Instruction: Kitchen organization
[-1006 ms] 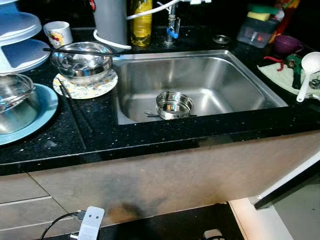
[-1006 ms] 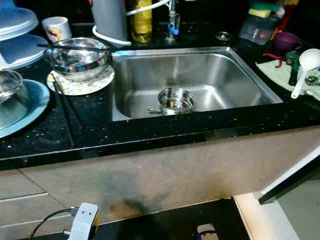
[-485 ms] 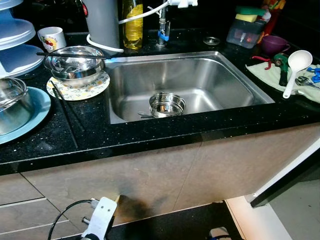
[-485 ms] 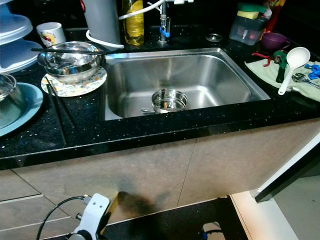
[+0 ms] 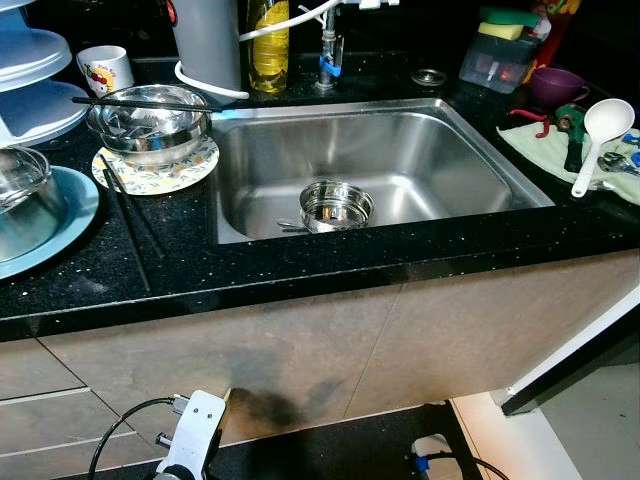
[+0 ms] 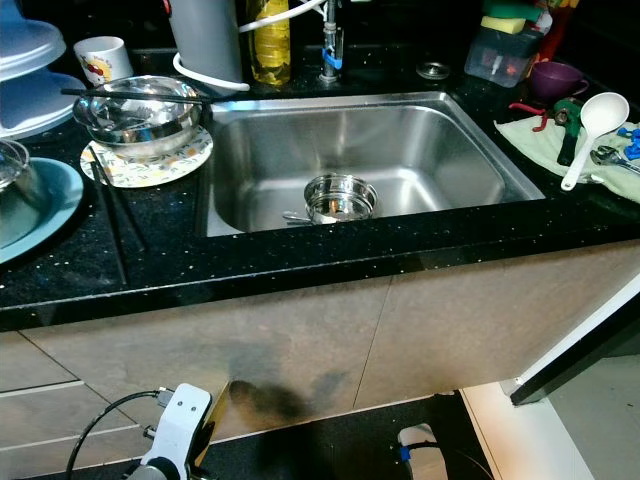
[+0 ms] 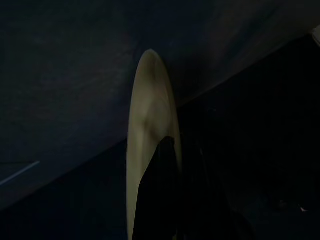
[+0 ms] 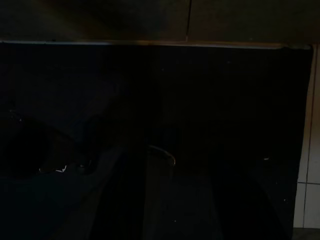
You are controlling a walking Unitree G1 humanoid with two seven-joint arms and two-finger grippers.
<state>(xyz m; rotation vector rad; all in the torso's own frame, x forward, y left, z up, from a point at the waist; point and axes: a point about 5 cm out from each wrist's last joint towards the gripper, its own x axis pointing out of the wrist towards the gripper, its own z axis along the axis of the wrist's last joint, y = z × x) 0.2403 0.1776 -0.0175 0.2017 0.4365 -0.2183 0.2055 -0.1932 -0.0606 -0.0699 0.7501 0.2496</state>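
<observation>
A small steel pot (image 5: 336,204) stands in the steel sink (image 5: 380,108), with a utensil lying beside it. Left of the sink a steel bowl (image 5: 148,118) rests on a patterned plate (image 5: 155,172), black chopsticks (image 5: 130,100) laid across its rim. My left arm (image 5: 195,440) hangs low in front of the cabinet. In the dark left wrist view my left gripper (image 7: 180,150) holds a pale plate (image 7: 150,125) seen edge-on. My right arm (image 5: 430,465) hangs low near the floor, and its wrist view is nearly black.
On the black counter lie more chopsticks (image 5: 125,225), a glass bowl (image 5: 25,185) on a blue plate (image 5: 60,225), and a mug (image 5: 103,70). At the back stand a grey jug (image 5: 205,45), an oil bottle (image 5: 267,45) and the tap (image 5: 327,55). A white ladle (image 5: 598,130) and purple bowl (image 5: 558,85) are at right.
The camera has shifted slightly, so the whole counter sits a little differently in the picture. My left wrist has swung a little below. Nothing on the counter has moved.
</observation>
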